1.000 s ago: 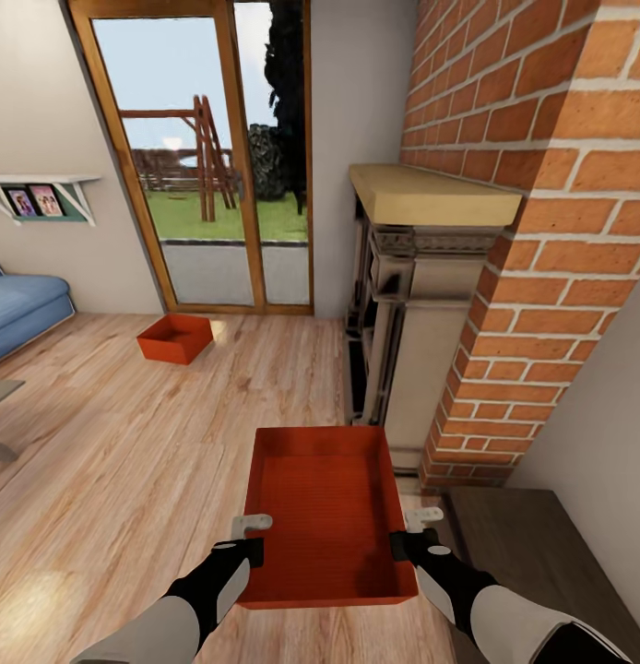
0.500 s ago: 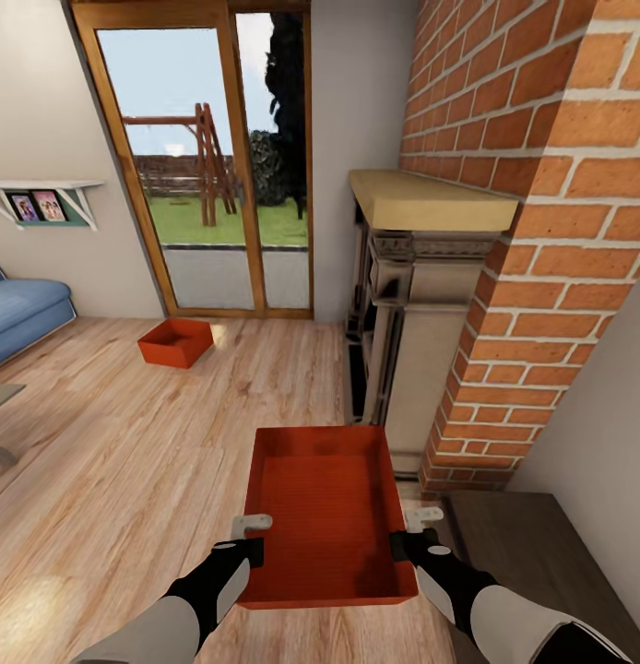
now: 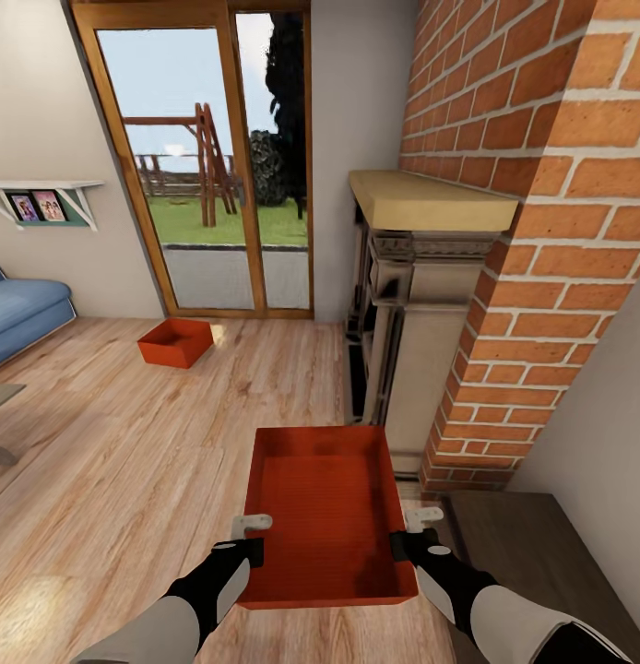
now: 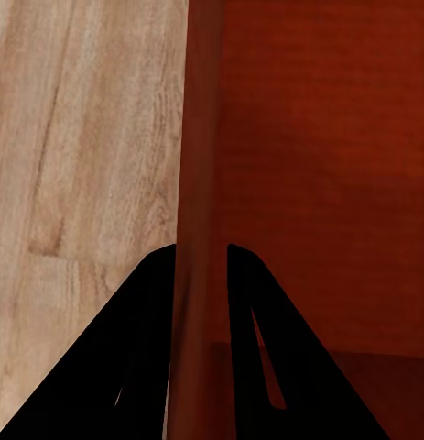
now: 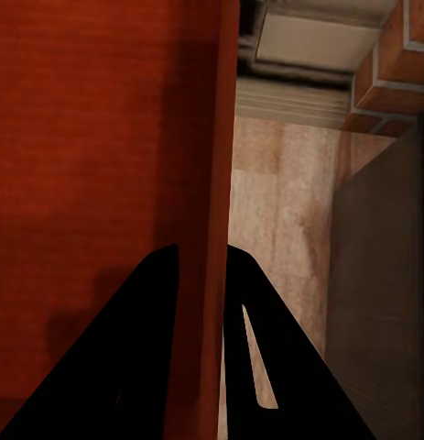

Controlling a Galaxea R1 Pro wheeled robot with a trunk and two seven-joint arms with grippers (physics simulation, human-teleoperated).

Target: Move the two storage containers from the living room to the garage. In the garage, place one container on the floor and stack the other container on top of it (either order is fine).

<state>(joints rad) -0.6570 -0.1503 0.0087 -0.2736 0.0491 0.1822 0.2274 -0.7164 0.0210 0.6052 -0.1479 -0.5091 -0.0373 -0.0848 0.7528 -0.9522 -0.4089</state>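
the near storage container (image 3: 326,512) is held up just in front of the brick fireplace (image 3: 421,304), above the wood-plank floor (image 3: 117,461). the left gripper (image 4: 201,261) pinches its left wall between nearly closed fingers; the right gripper (image 5: 204,261) clamps the right wall the same way. the second storage container (image 3: 175,339) sits on the planks left of the fireplace, by the glass doors (image 3: 205,157). the blue sofa (image 3: 20,309) is cut off at the frame edge; the fireplace opening is too dark to read.

Near orange-red container (image 3: 325,507) held level above wood floor; second container (image 3: 176,341) by glass doors.
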